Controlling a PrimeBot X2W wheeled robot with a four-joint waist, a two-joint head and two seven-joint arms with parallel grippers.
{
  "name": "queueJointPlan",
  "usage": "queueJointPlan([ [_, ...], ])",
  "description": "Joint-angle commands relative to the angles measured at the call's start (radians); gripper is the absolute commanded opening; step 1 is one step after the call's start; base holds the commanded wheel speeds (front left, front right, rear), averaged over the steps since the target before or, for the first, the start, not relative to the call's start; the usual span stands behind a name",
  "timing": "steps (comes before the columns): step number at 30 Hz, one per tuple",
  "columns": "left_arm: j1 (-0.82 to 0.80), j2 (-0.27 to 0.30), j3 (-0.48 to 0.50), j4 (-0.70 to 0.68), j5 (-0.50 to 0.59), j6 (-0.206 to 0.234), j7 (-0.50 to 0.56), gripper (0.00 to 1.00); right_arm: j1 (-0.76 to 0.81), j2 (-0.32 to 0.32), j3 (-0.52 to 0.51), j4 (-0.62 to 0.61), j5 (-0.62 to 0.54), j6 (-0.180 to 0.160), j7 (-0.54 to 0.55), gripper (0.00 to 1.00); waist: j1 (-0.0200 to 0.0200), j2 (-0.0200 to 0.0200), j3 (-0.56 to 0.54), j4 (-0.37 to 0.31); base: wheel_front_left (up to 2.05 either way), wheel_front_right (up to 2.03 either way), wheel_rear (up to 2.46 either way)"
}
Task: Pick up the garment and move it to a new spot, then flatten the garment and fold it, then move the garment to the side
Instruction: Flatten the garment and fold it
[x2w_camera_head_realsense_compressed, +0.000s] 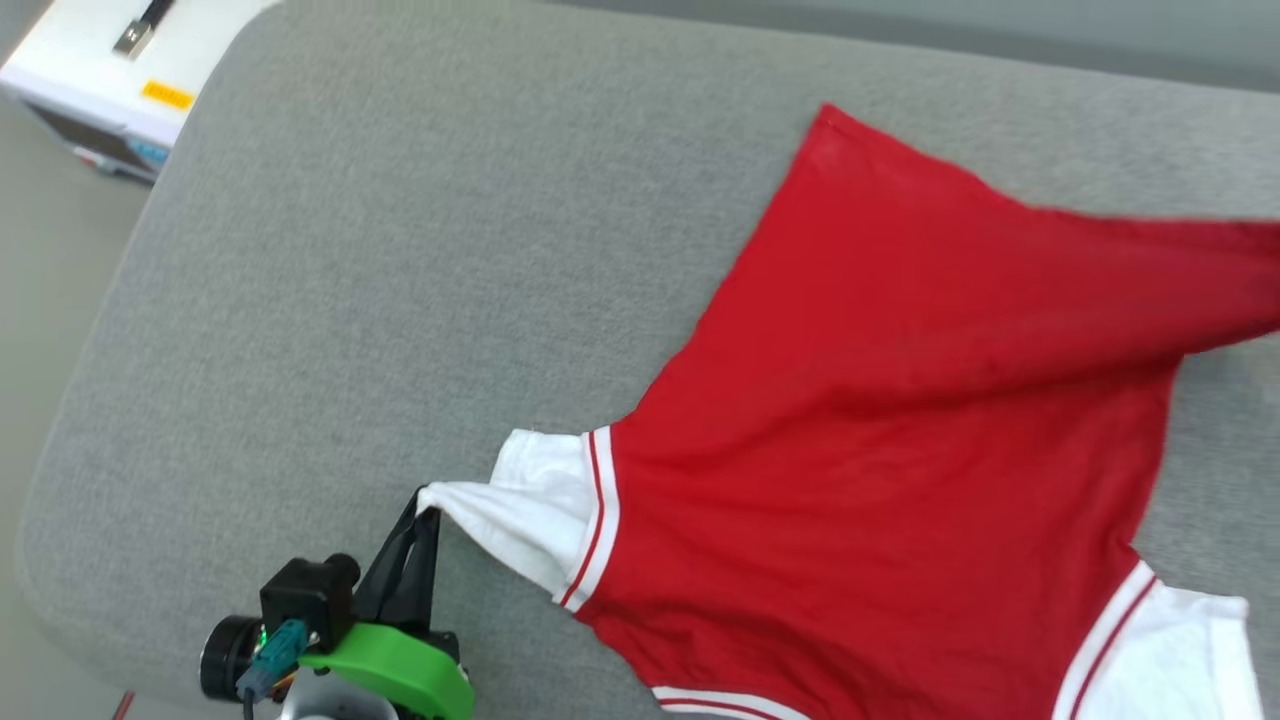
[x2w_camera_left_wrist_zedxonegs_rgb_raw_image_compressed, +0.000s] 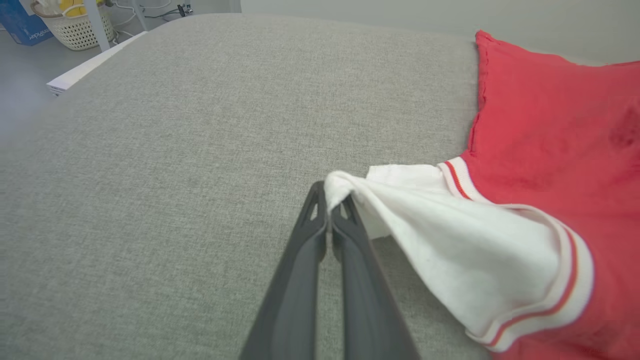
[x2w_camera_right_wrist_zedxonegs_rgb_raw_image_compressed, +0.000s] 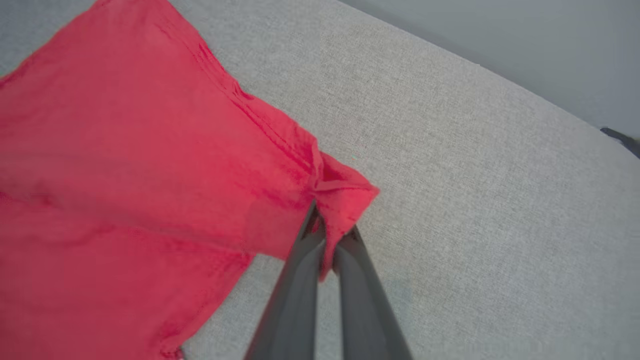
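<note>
Left gripper (x2w_camera_head_realsense_compressed: 428, 512), at seven o'clock, pinches the white sleeve (x2w_camera_head_realsense_compressed: 520, 505) tip of the red jersey (x2w_camera_head_realsense_compressed: 900, 400); right gripper (x2w_camera_right_wrist_zedxonegs_rgb_raw_image_compressed: 332, 230) clamps its red hem corner. Yellow label (x2w_camera_head_realsense_compressed: 166, 95) at eleven o'clock: unreadable.

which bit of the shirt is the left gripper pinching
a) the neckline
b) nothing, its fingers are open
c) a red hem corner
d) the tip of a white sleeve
d: in the left wrist view the left gripper is shut on the bunched tip of the white sleeve of the garment.
</note>
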Motion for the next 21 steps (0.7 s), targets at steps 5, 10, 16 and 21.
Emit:
queueJointPlan([
  [5,0.049,0.021,0.020,-0.007,-0.003,0.015,-0.006,0.00,0.254,-0.071,-0.060,-0.077,0.046,-0.001,-0.074,0.00,0.0001,-0.0001,-0.098,-0.094,0.00,0.00,0.00],
  [10,0.079,0.034,0.029,-0.009,-0.007,0.023,-0.006,0.00,0.508,-0.076,-0.158,-0.108,0.081,-0.001,-0.128,0.00,0.0001,-0.0001,-0.124,-0.128,0.00,0.00,0.00],
  [16,0.089,0.045,0.031,-0.007,-0.012,0.024,-0.005,0.00,0.780,-0.005,-0.266,-0.111,0.073,-0.001,-0.140,0.00,0.0001,-0.0001,-0.134,-0.143,0.00,0.00,0.00],
  [21,0.077,0.047,0.024,0.003,-0.014,0.018,-0.003,0.00,0.904,0.111,-0.300,-0.084,0.034,-0.001,-0.132,0.00,0.0001,-0.0001,-0.128,-0.143,0.00,0.00,0.00],
])
